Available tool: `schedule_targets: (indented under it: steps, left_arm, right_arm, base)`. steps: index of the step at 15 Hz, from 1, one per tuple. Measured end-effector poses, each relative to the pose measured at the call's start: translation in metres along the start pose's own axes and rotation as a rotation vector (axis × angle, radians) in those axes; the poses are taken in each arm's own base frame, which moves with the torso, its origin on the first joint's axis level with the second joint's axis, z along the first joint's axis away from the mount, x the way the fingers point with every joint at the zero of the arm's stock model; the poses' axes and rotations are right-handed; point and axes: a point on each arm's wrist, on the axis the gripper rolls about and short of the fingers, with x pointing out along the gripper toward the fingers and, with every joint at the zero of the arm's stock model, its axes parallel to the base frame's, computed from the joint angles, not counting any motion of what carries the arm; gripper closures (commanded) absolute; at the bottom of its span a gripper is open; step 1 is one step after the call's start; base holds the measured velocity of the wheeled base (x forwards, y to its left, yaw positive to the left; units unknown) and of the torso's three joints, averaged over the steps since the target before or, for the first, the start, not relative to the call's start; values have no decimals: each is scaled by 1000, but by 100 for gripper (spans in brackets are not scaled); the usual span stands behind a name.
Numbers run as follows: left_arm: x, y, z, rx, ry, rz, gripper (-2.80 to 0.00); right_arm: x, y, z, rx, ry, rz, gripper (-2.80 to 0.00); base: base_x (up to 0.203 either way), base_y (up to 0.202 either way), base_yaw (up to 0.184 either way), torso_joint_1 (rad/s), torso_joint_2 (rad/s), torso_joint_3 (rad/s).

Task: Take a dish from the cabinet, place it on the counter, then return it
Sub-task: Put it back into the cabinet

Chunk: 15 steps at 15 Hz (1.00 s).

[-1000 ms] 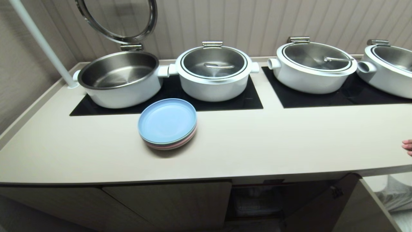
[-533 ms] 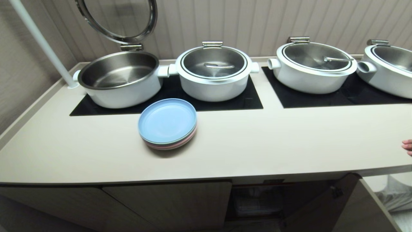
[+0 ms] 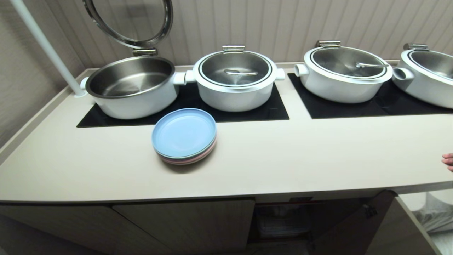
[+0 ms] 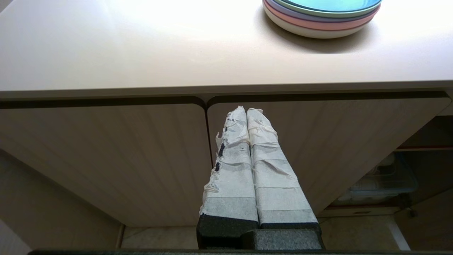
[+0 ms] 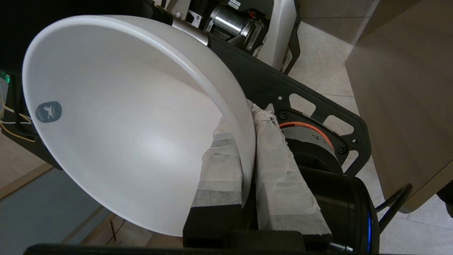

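The dish (image 5: 124,134), a plain white deep bowl, fills the right wrist view, held low beside my own base and off the floor. My right gripper (image 5: 246,117) is shut on its rim, one taped finger inside the bowl and one outside. Neither the dish nor this gripper shows in the head view. The cabinet (image 3: 283,219) stands open under the counter (image 3: 283,156), with a clear bin dimly visible inside (image 4: 385,177). My left gripper (image 4: 246,110) is shut and empty, parked in front of the closed beige doors below the counter edge.
A stack of pastel plates (image 3: 184,136) with a blue one on top sits on the counter. Several large white pots (image 3: 235,79) stand on the black cooktop panels behind. A person's fingers (image 3: 448,161) rest at the counter's right edge. The cabinet's door (image 3: 354,226) hangs open.
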Motion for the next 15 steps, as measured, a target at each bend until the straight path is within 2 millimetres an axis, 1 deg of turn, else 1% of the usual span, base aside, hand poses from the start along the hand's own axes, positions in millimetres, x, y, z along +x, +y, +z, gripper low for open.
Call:
schedule_targets:
  steps: [15]
  left_arm:
    - [0, 0, 0, 0, 0, 1, 0]
  right_arm:
    - [1, 0, 3, 25, 12, 3, 0]
  base:
    - [0, 0, 0, 0, 0, 0]
